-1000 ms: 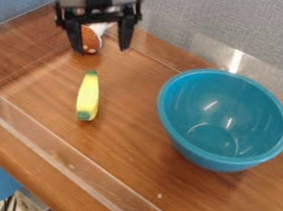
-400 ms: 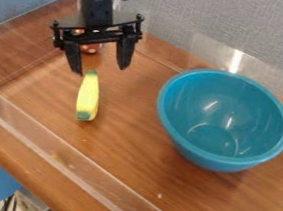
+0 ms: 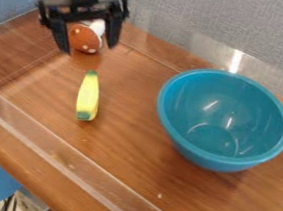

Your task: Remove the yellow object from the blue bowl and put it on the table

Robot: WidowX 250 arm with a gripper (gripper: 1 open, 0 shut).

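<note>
At the far left of the view, near the back edge of the table, the gripper hangs from its dark arm with the fingers pointing down. Its two black fingers stand wide apart, and nothing is clamped between them. Seen through the gap between the fingers is a round orange-brown object with a pale patch on its right side; whether the fingers touch it cannot be told from this angle, since it may simply lie behind them on the wood.

Below and slightly right of the gripper in the picture, well clear of the fingertips, the yellow object lies flat on the bare wood. It is a small banana-like piece set nearly lengthwise toward the camera, with its greenish tip at the near end. Nothing touches it, and it lies apart from both the orange-brown object and the bowl.

Further right stands the blue bowl, upright on the tabletop, glossy and teal, with light glinting off its inner wall. Its inside shows no contents.

Low clear walls run along the near and left edges of the table, and a clear panel also rises behind the bowl at the right.
</note>
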